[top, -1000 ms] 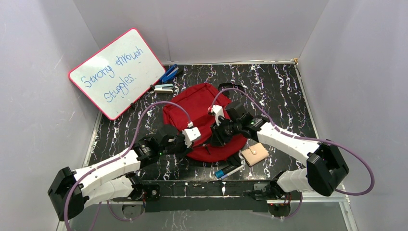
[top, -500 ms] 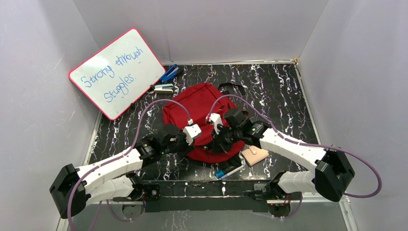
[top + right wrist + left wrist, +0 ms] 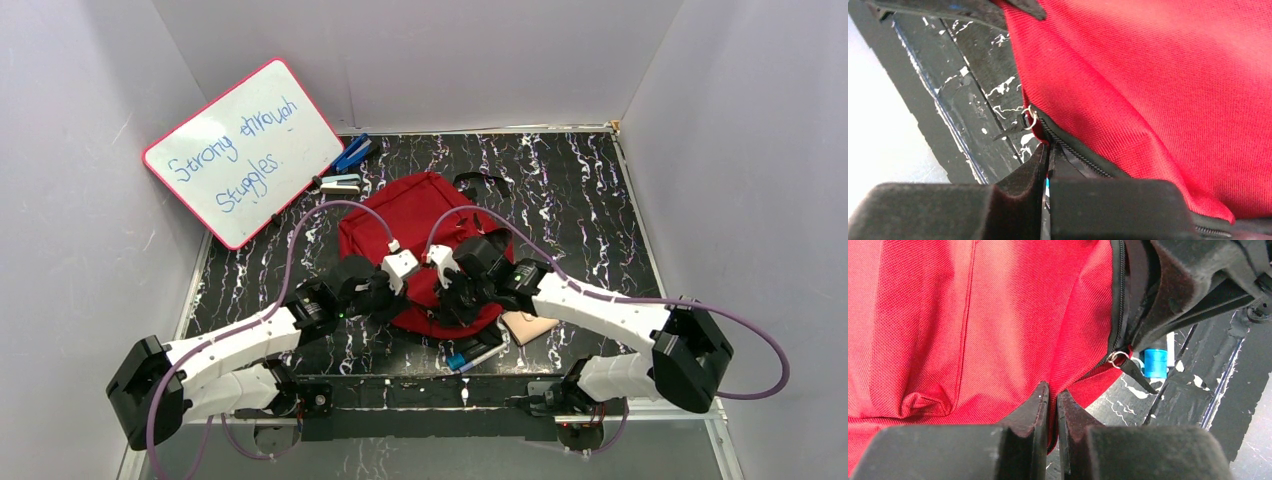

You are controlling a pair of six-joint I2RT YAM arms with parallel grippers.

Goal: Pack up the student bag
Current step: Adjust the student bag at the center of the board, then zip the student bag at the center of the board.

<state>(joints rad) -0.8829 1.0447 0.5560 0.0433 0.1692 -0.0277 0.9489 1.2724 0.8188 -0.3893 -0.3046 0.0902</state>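
The student bag (image 3: 415, 225) is a dark-red backpack lying flat mid-table. My left gripper (image 3: 398, 297) is shut on a fold of its red fabric at the near edge, seen close in the left wrist view (image 3: 1053, 396). My right gripper (image 3: 452, 298) is shut on the bag's black zipper edge (image 3: 1049, 154), just below the zipper pull ring (image 3: 1031, 119). The same ring (image 3: 1118, 359) shows in the left wrist view, with the right gripper's black body above it. The two grippers sit close together over the bag's near edge.
A beige wallet (image 3: 527, 326) lies partly under the right arm. A blue-capped marker (image 3: 472, 355) lies near the front edge. A whiteboard (image 3: 243, 150) leans at the back left, with a blue stapler (image 3: 351, 154) and a pale stapler (image 3: 340, 184) beside it.
Both grippers have moved toward each other over the bag's near edge. The right arm has swung left and now covers part of the wallet.
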